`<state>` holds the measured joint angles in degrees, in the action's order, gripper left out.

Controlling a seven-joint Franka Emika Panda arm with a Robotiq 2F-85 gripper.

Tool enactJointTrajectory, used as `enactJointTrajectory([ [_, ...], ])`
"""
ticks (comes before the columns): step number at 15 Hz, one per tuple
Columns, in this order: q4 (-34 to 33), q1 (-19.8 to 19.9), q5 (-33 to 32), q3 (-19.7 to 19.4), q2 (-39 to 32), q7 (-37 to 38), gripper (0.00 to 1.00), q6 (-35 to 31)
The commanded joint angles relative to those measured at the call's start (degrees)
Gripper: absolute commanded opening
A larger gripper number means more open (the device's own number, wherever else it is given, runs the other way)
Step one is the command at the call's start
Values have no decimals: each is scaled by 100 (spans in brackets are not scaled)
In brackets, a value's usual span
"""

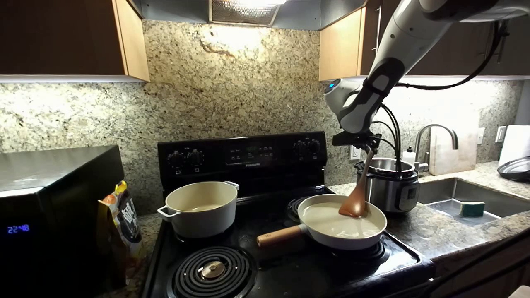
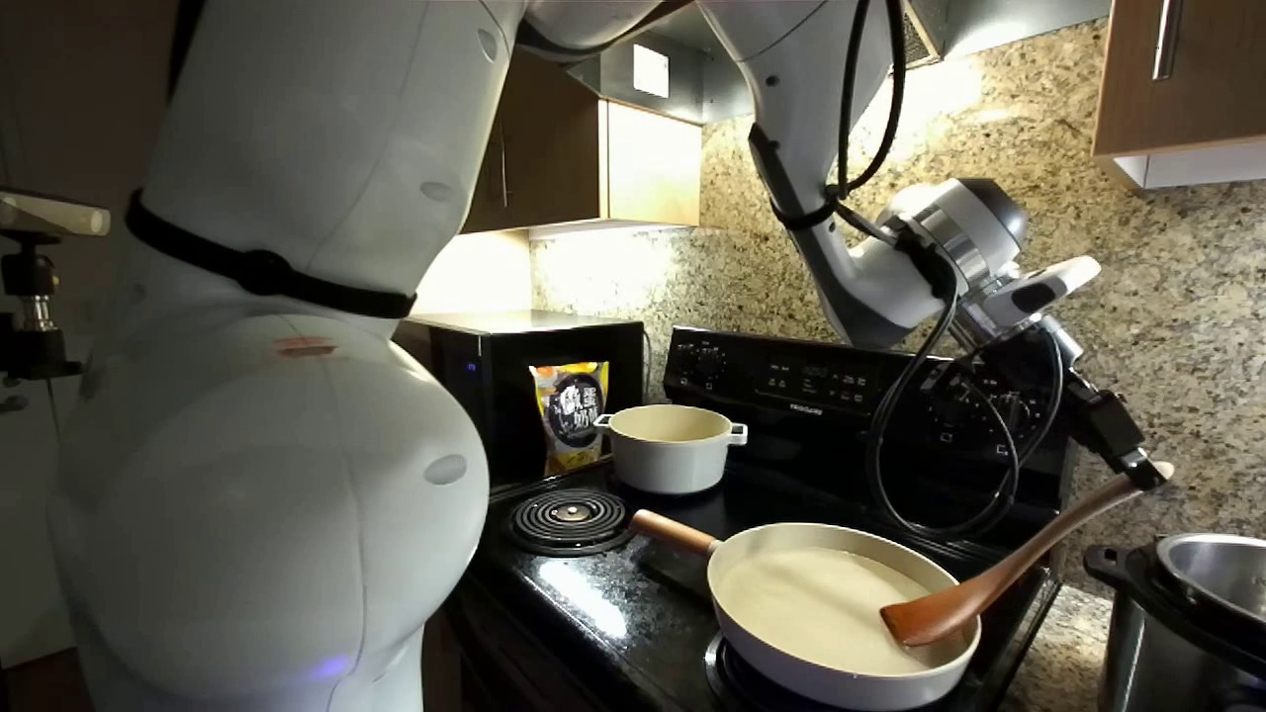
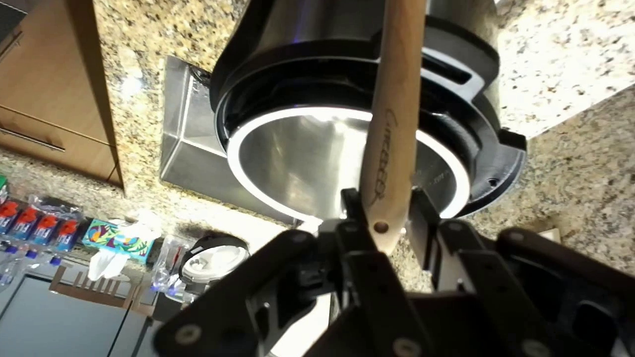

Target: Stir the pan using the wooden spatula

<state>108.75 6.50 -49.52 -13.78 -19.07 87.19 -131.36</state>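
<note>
- Clamping the handle end of the spatula (image 2: 949,608) between both fingers of the gripper (image 3: 386,208).
- Slanting the spatula down across the rim of the pan (image 1: 348,243), dipping its broad blade into the pale liquid (image 2: 801,593) inside, on the side nearer the cooker (image 1: 385,194).
- Finding the pan sitting on a front burner (image 1: 377,251) of the stove (image 1: 281,269), with its wooden handle pointing away from the cooker.
- Seeing the pot (image 1: 207,223) standing farther back on the stove, well apart from the pan.
- Noticing the cooker standing on the counter (image 1: 418,231), just beside the stove.
</note>
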Motion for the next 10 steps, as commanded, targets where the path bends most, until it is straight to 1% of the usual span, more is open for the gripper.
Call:
enactJointTrajectory([
  [1,-102,-229,-101,121,109,-51,7,288],
  [6,-93,-485,-319,250,111,2,7,326],
  [10,13,-507,-428,332,108,-26,7,222],
])
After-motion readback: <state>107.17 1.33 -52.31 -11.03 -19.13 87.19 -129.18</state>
